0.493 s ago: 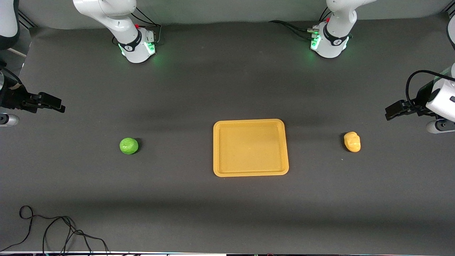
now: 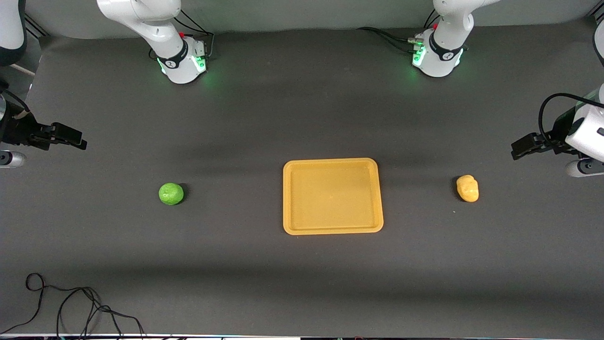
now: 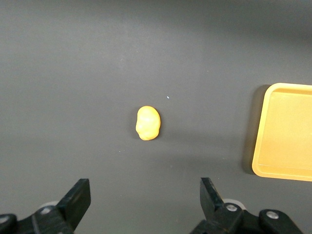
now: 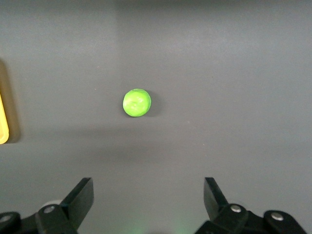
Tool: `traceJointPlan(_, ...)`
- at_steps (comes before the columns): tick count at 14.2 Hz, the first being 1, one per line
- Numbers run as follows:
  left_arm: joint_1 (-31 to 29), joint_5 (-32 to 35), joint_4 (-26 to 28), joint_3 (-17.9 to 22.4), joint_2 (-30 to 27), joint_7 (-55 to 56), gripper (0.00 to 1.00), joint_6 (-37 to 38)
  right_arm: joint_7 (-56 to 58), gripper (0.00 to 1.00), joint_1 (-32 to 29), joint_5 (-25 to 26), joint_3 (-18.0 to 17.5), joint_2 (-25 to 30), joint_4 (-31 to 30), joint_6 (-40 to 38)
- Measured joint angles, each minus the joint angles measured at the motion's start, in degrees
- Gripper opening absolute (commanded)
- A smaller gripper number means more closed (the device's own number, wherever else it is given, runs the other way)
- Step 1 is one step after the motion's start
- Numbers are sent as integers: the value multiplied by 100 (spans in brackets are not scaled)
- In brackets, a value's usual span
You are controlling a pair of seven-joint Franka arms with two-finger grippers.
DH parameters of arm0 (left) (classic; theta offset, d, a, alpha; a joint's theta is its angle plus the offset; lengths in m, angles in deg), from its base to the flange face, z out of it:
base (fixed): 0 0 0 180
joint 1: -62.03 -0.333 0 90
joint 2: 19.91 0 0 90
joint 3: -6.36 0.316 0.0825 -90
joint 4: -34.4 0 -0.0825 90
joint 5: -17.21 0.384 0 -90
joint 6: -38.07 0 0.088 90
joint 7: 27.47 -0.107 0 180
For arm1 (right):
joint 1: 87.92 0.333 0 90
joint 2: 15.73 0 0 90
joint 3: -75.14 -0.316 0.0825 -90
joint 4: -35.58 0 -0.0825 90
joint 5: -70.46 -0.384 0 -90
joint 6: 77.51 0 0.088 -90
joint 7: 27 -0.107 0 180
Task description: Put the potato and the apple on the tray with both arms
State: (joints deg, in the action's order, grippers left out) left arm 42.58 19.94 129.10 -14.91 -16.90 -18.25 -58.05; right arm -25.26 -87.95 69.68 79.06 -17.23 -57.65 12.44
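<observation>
The yellow-orange tray (image 2: 289,198) lies flat in the middle of the table. The green apple (image 2: 171,193) rests on the mat toward the right arm's end; it also shows in the right wrist view (image 4: 136,103). The lumpy yellow potato (image 2: 467,188) rests toward the left arm's end and shows in the left wrist view (image 3: 147,123). My right gripper (image 2: 75,140) hangs open and empty over the mat at its end of the table, apart from the apple. My left gripper (image 2: 519,150) hangs open and empty over the mat beside the potato. The tray's edge shows in the left wrist view (image 3: 261,141).
A loose black cable (image 2: 71,307) lies on the mat at the corner nearest the front camera, toward the right arm's end. The two arm bases (image 2: 181,63) (image 2: 436,59) stand along the table's edge farthest from the front camera.
Nothing has visibly changed.
</observation>
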Motion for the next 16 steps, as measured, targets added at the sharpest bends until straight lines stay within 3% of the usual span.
traceJointPlan(7,12,-191,9,0,144,2,100,-17,0,100,5,0,0,-10,0,2)
traceJointPlan(10,252,21,17,-12,338,10,100,-26,0,100,7,0,0,-11,0,10)
traceJointPlan(16,275,198,97,75,1315,17,100,-738,0,100,10,0,3,-15,1,16)
